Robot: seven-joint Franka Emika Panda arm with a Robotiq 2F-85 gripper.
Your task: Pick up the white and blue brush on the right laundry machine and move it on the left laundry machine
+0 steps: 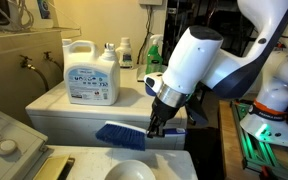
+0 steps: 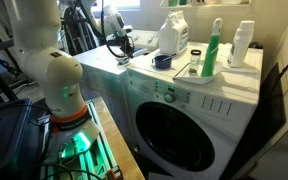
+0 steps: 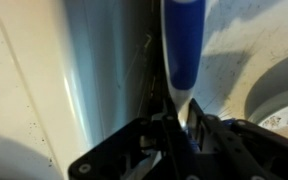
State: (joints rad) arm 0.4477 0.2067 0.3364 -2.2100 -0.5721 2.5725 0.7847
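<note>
The gripper point(image 1: 156, 124), its fingers point(image 3: 159, 135) pinched tight on the handle of the white and blue brush point(image 1: 119, 135), holds the blue head at the edge of the left laundry machine top, near the right laundry machine.

This is a home laundry room. The right laundry machine point(image 2: 219, 105), a white front-loader with a round door, stands beside the left laundry machine point(image 1: 4, 135) with its round knob. A big detergent jug point(image 1: 91, 72) and a green spray bottle point(image 2: 212, 50) stand on top, and a water tap point(image 1: 28, 63) juts from the wall behind.
</note>
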